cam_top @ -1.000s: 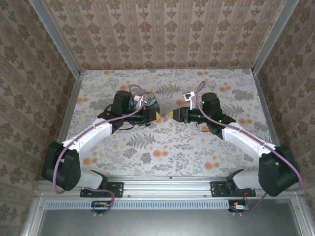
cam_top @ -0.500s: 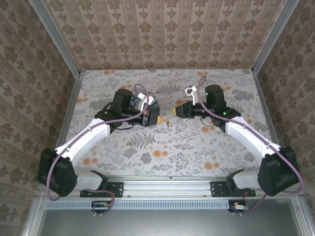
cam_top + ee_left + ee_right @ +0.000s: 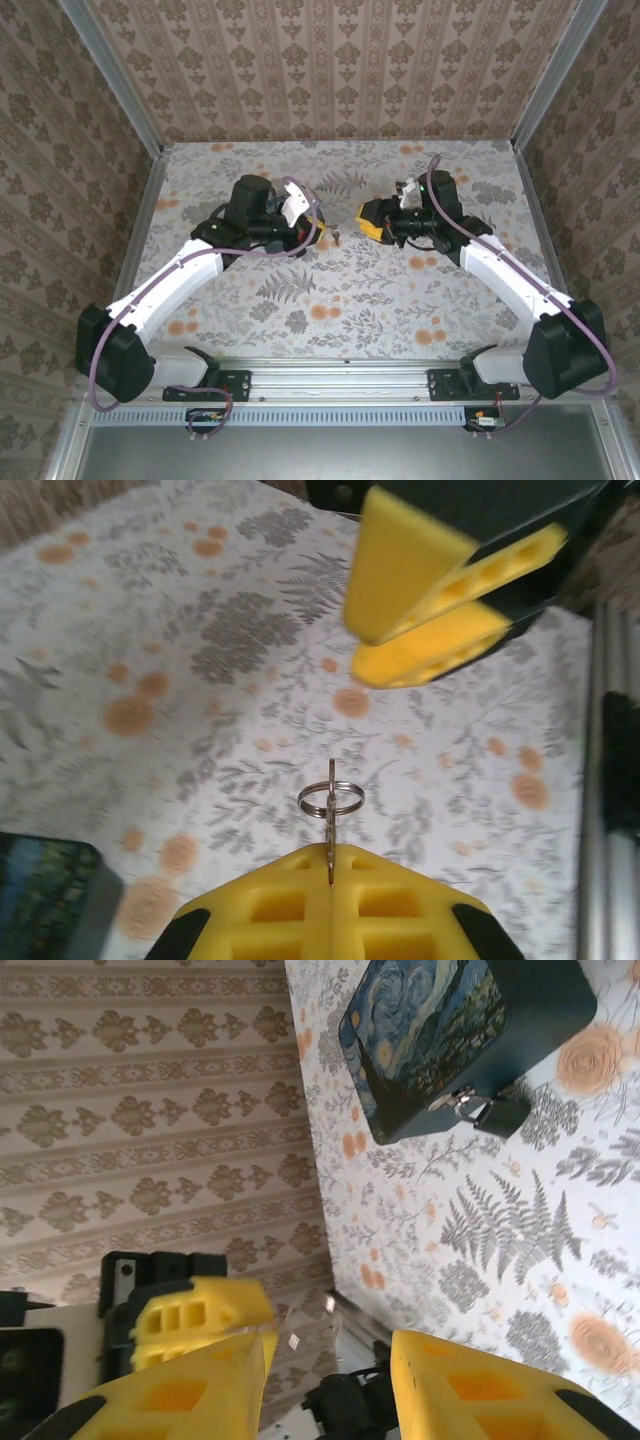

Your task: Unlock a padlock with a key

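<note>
My left gripper (image 3: 330, 855) is shut on a small metal key (image 3: 331, 825), whose blade and split ring (image 3: 331, 800) stick out past the yellow fingertips. In the top view this gripper (image 3: 322, 233) hovers over mid-table, pointing right. My right gripper (image 3: 366, 218) faces it across a short gap; its yellow fingers (image 3: 440, 590) are seen from the left wrist. In its own view the right gripper (image 3: 330, 1380) is open, with nothing between the pads. A dark padlock (image 3: 497, 1113) hangs from the hasp of a box (image 3: 440, 1030) printed with a starry-night painting.
The box's corner (image 3: 50, 890) lies low left of the left gripper. Flowered tabletop (image 3: 340, 300) stretches toward the arm bases. Patterned walls with metal corner posts (image 3: 110, 80) close in the table on three sides.
The two grippers were tip to tip a second ago. The right gripper has pulled back to the right and away, and turned. The left gripper keeps the key and has hardly shifted.
</note>
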`<action>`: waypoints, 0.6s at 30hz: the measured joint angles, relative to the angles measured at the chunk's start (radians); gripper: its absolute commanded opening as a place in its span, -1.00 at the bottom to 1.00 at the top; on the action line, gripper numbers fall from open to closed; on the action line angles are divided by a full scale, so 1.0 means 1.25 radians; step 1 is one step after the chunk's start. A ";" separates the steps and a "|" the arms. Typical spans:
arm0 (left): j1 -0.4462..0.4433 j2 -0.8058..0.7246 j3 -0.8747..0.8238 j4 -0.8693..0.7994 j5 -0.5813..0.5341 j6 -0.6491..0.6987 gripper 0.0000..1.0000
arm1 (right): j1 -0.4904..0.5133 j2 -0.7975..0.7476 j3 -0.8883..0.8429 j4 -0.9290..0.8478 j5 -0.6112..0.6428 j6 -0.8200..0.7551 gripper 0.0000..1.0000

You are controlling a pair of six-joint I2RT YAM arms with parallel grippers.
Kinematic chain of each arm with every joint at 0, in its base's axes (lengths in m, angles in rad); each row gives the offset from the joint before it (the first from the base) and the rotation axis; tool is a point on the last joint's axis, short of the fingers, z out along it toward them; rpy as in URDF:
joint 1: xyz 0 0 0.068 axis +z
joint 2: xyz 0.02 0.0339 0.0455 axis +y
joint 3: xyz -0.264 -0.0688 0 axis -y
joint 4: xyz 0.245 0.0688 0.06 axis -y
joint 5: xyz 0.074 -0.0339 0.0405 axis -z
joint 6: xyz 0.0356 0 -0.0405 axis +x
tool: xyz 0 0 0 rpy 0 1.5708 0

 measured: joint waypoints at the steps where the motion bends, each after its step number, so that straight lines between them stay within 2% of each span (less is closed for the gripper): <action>1: -0.005 0.000 -0.011 0.016 -0.016 0.029 -1.00 | 0.001 -0.008 -0.008 0.003 0.000 0.027 -0.24; 8: -0.046 -0.005 -0.072 0.094 -0.109 0.227 -1.00 | 0.046 -0.009 -0.066 0.053 0.023 0.193 -0.24; 18: -0.061 -0.054 -0.078 0.119 -0.123 0.316 -1.00 | 0.072 0.040 -0.068 0.124 0.052 0.244 -0.26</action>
